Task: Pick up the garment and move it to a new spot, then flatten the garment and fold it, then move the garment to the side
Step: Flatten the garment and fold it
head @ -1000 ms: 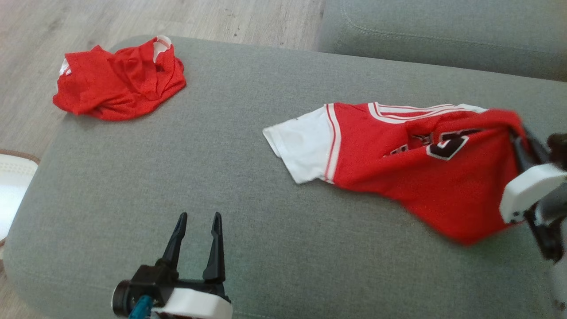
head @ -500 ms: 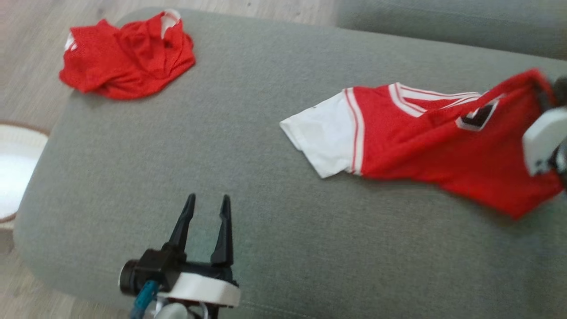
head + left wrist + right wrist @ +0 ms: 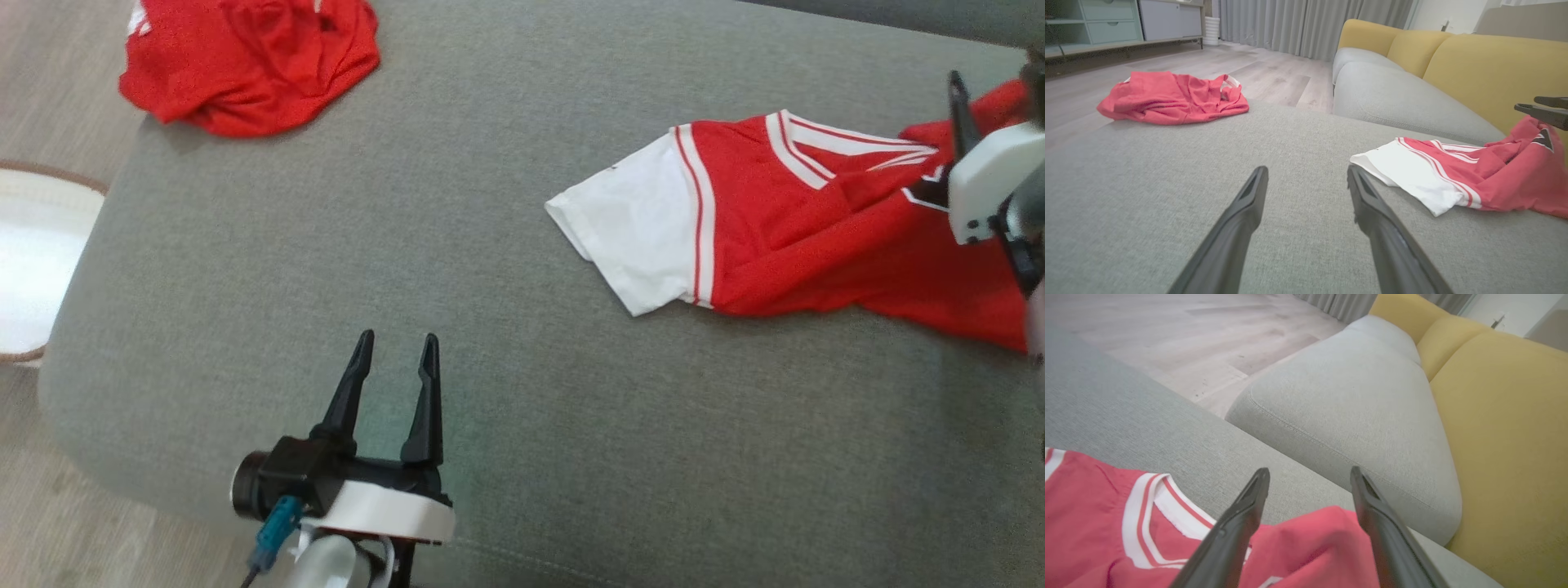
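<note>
At 3 o'clock on the cushion point(image 3: 490, 327) lies the jersey point(image 3: 816, 220), its bunched end no longer pinched: the right gripper point(image 3: 1309, 471) has spread its fingers over it. At 7 o'clock the left gripper point(image 3: 397, 337) stays spread.

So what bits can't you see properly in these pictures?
- Jersey print: head view, folds and the right gripper cover it.
- Crumpled red garment: head view's top edge cuts it off.
- White round thing: head view's left edge cuts it; cannot tell what it is.
</note>
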